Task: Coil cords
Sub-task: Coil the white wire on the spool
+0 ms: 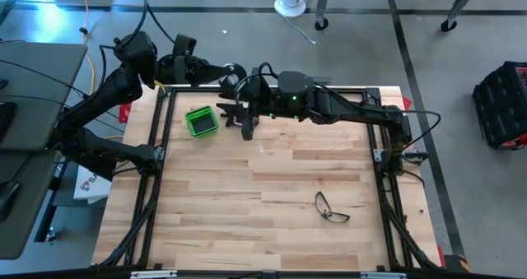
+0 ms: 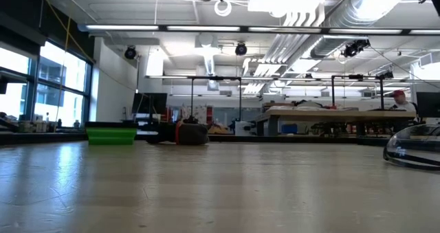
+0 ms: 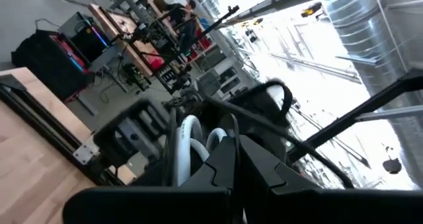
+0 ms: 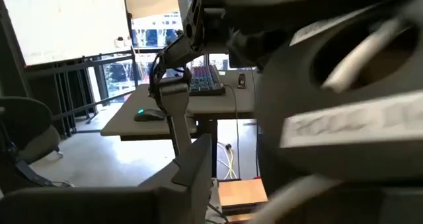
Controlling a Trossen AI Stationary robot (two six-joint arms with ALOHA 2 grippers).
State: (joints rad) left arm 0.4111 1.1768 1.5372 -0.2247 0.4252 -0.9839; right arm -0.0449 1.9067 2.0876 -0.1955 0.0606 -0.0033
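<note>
The wooden worktop [image 1: 272,188] lay mostly bare, with both dark arms meeting above its far edge. The left hand [image 1: 233,71] was pressed together on the small black reel [image 4: 344,112], which the right wrist view showed looming right in front of the right hand [image 1: 245,124], its white cord [image 3: 187,145] looping through the fingers. The right hand's fingers were partly spread and still opening. The step in hand seemed to be winding the cord onto the reel in mid-air, one hand steadying the reel while the other fed the cord. The next move probably called for a fresh hold on the loose cord beside the reel, then another turn around it, keeping light tension. Just beside the right hand sat a green bin [image 1: 201,120], and well away from both hands lay a pair of glasses [image 1: 332,207]. Only the high view showed both arms; the low view caught the bin and glasses but neither hand, and only the wrist views showed the cord.
</note>
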